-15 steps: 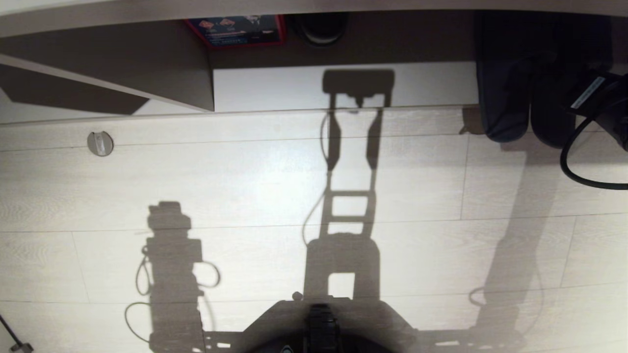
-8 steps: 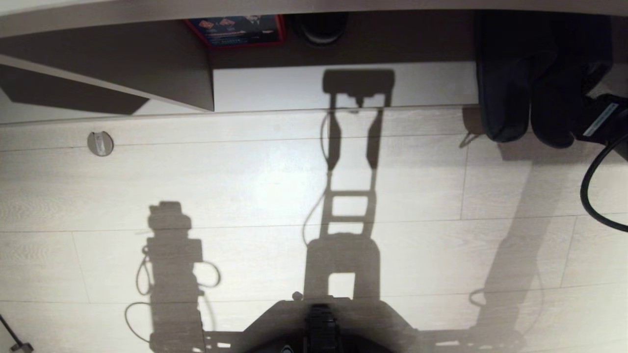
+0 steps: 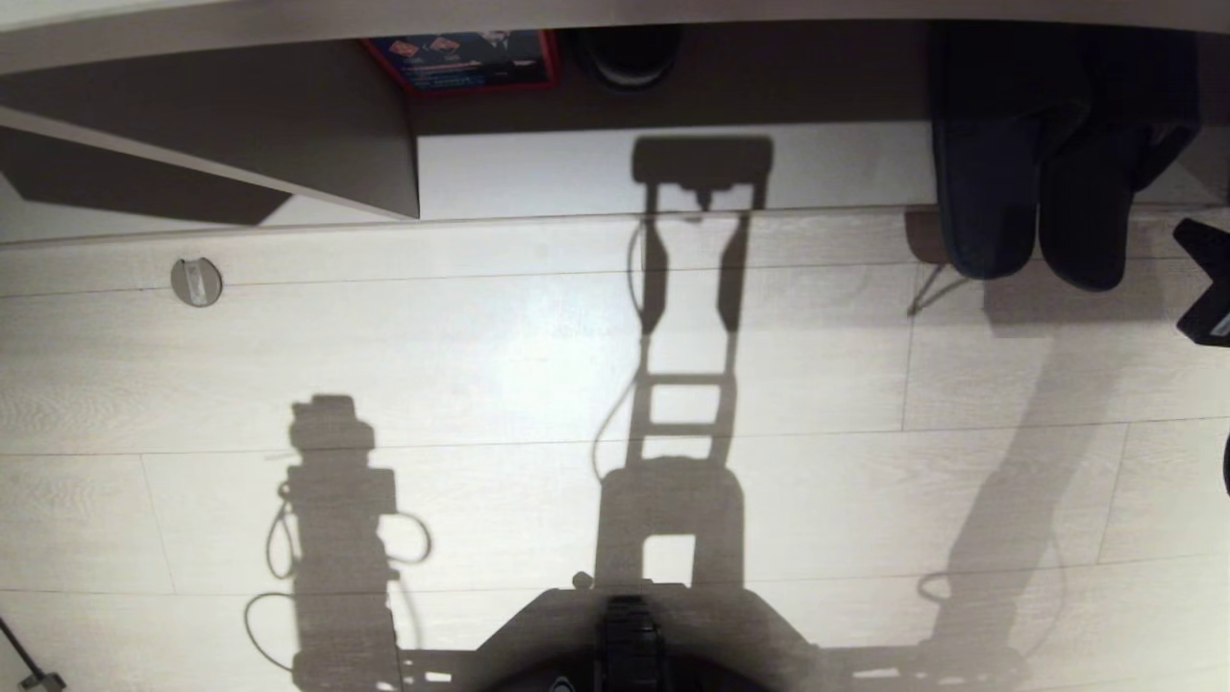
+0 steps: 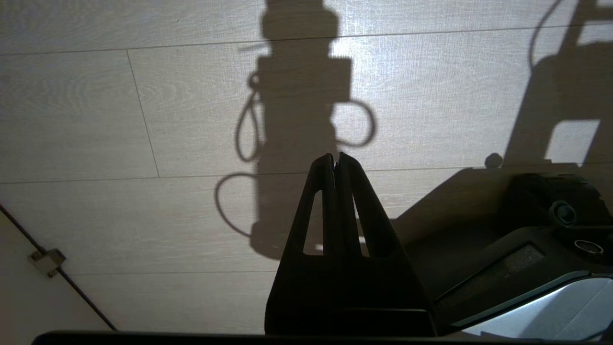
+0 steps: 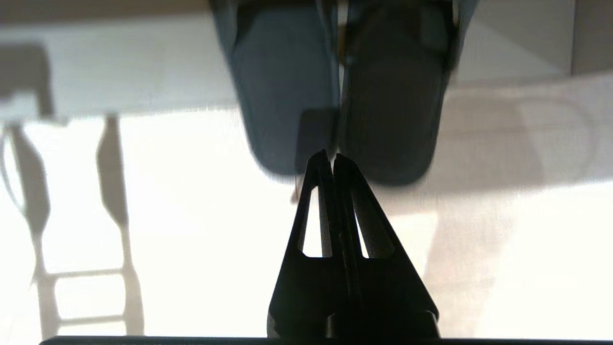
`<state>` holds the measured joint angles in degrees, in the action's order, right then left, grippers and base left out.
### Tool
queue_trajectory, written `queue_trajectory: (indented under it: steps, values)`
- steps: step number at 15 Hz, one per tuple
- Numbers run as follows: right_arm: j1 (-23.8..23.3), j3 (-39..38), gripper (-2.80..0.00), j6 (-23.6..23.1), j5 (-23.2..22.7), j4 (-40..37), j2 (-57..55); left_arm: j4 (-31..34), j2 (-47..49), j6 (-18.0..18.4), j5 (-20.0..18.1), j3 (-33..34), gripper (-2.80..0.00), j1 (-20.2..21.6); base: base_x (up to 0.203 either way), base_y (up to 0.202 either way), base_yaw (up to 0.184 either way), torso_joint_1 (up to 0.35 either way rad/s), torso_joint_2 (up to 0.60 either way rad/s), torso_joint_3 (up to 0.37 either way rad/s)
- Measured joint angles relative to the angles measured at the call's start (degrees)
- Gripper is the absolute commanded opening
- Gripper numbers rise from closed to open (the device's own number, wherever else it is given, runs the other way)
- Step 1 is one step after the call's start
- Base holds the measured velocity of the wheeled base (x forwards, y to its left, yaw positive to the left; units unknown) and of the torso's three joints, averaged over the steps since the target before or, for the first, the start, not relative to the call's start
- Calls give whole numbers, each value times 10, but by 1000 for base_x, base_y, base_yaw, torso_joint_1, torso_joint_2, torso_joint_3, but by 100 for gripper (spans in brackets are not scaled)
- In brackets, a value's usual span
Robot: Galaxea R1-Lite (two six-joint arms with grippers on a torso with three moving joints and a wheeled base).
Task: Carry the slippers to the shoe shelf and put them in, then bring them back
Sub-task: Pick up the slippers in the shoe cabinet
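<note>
Though toes hide in shelf (image 3: 673, 168), slippers' (image 3: 1033, 207) heels show.

A red-edged box with blue print (image 3: 463, 60) sits at the upper centre-left, a dark round object (image 3: 629, 53) just right of it. A small round metal disc (image 3: 196, 282) lies on the pale wood-plank floor (image 3: 480, 365) at left.

Dark grey-navy slippers (image 3: 1033, 183), pale wood-grain floor (image 3: 480, 365), red-edged blue box (image 3: 466, 58).

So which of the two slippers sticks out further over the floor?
The right slipper of the pair, the one nearer the right gripper; its heel end reaches slightly further over the floor than the left slipper.
</note>
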<state>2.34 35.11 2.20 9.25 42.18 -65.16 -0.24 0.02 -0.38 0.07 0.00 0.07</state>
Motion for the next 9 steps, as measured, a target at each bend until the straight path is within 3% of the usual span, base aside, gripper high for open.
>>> queue_trajectory:
  steps: [9]
  values:
    - [-18, -175, -280, -41, -28, -39, 160, 0, 0, 0, 0, 0, -280, 0, 0, 0, 0, 0, 0, 0]
